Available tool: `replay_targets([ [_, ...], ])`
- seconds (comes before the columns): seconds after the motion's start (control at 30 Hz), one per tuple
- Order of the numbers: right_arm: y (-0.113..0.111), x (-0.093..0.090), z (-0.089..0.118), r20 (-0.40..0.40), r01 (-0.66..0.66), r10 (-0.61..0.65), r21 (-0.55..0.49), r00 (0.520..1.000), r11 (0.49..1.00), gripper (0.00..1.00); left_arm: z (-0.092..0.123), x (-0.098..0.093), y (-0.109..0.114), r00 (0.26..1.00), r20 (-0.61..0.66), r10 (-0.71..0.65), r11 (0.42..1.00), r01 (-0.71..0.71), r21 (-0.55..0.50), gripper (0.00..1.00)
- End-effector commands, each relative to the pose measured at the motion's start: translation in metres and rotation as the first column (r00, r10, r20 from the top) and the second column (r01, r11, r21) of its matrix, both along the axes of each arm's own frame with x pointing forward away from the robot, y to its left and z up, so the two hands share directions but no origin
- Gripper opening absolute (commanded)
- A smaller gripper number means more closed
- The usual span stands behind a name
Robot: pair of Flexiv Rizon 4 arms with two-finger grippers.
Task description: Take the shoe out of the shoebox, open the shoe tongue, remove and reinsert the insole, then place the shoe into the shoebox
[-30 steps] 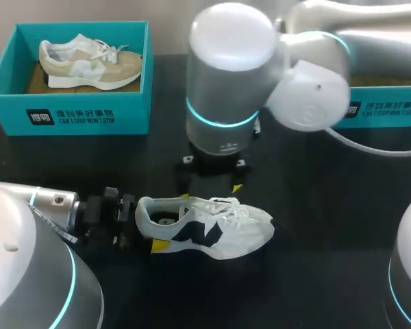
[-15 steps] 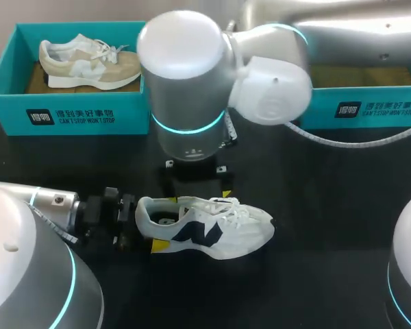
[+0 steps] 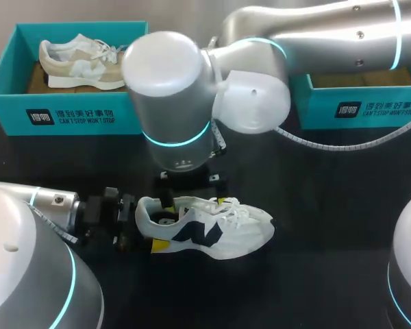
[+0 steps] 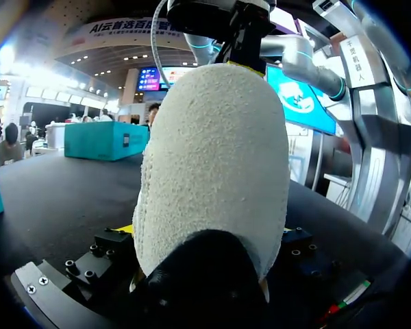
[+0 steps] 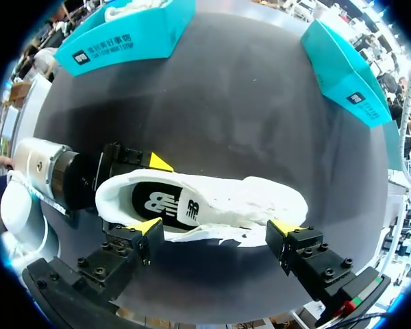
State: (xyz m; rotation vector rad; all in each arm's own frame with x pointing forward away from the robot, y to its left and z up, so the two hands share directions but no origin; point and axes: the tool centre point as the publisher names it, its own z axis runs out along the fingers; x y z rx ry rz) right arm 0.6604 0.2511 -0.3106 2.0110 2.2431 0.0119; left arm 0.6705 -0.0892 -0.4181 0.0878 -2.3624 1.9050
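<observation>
a black matte table (image 3: 342, 205) fills the scene — its top catching a dull grey sheen.

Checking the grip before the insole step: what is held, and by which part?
The left gripper clamps the white shoe at its heel; the right gripper, open above it, holds nothing.

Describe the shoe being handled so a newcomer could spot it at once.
On the black table, nearer than the teal left shoebox and right shoebox, the white shoe lies near the middle, its heel in the left end effector. Unlike the beige shoe in the left shoebox, it is white with a dark side logo and sits outside any box.
</observation>
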Motion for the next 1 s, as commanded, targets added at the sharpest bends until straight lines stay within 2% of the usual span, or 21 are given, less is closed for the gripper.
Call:
replay_targets([
  [0.03, 0.015, -0.005, -0.01, 0.045, 0.128, -0.122, -0.189, 0.992, 0.974, 1.0, -0.005, 0.001, -0.001, 1.0, 0.0, 0.003, 1.0, -0.003, 0.0, 0.0],
  [0.3, 0.023, 0.001, -0.02, 0.042, 0.163, -0.158, -0.247, 0.987, 0.955, 1.0, -0.005, 0.001, -0.001, 1.0, 0.0, 0.003, 1.0, -0.003, 0.0, 0.0],
  [1.0, 0.015, 0.005, -0.037, 0.143, 0.28, -0.245, -0.336, 0.959, 0.899, 1.0, -0.005, 0.001, -0.001, 1.0, 0.0, 0.003, 1.0, -0.003, 0.0, 0.0],
])
